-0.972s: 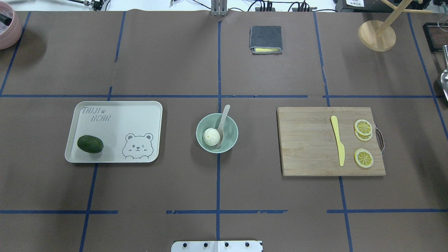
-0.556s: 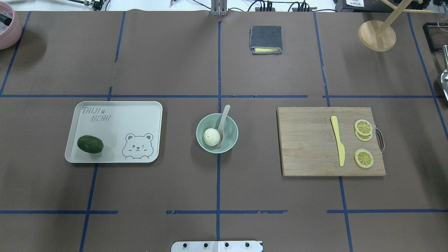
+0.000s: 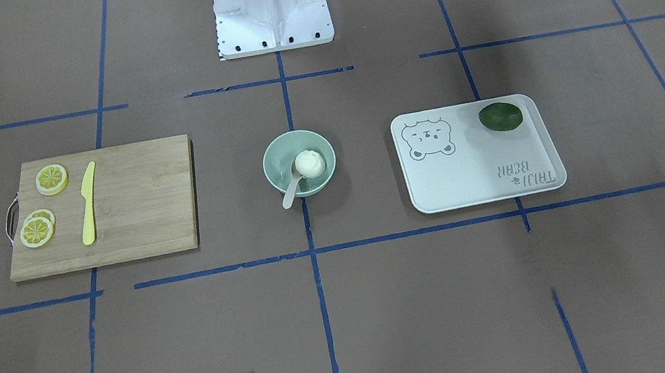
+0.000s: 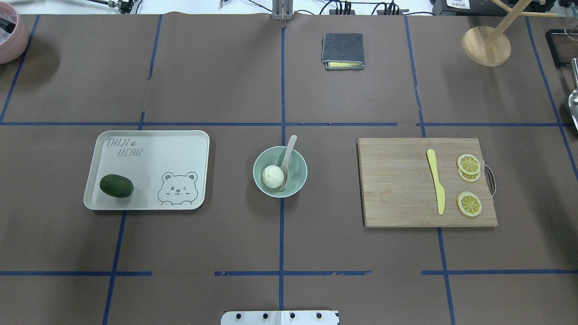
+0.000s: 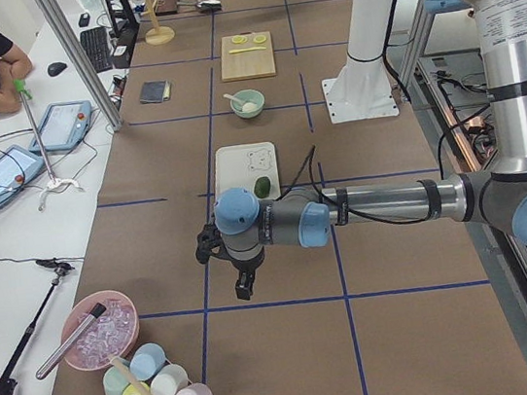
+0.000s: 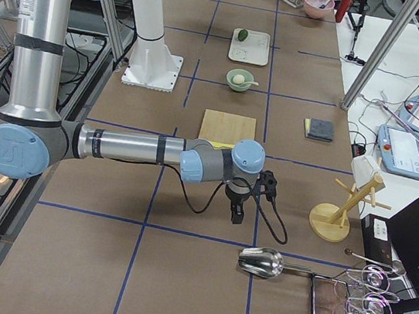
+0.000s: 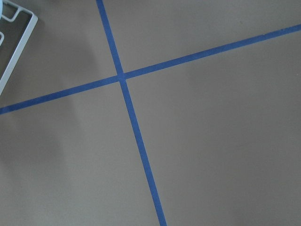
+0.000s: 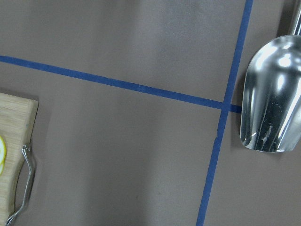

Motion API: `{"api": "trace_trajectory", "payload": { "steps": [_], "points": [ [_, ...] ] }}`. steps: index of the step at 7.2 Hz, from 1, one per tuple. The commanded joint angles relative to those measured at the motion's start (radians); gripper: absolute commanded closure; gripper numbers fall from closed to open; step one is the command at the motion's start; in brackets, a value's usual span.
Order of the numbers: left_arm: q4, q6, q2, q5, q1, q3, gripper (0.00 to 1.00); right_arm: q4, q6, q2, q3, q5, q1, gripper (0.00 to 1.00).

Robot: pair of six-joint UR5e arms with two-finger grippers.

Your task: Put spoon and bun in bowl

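The bun [image 4: 272, 176] and spoon [image 4: 289, 151] sat in the bowl [image 4: 300, 175], far from the left gripper [image 5: 244, 288] and right gripper [image 6: 237, 213]; open or closed, I couldn't tell.

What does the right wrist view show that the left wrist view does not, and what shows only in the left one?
Only the right wrist view shows a metal scoop at its right edge and a cutting board's corner at its left edge. Only the left wrist view shows a corner of a white frame, at its top left. Both views look down on the brown table cover, and in each, two blue tape lines cross on it.
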Motion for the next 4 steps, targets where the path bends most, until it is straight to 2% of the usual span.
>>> {"api": "trace_trajectory", "payload": {
  "steps": [1,3,4],
  "points": [
    [0.075,0.0,-0.005,-0.001,-0.001,-0.035,0.0,-0.045,-0.002,0.003,0.027,-0.008,-0.002,0.0],
    [0.073,0.0,-0.011,0.001,-0.014,-0.015,0.0,-0.268,-0.102,0.007,0.16,-0.098,0.023,0.0],
    [0.072,0.0,-0.022,-0.004,-0.061,-0.013,0.0,-0.33,-0.215,0.028,0.159,-0.09,0.049,0.0]
  ]
}}
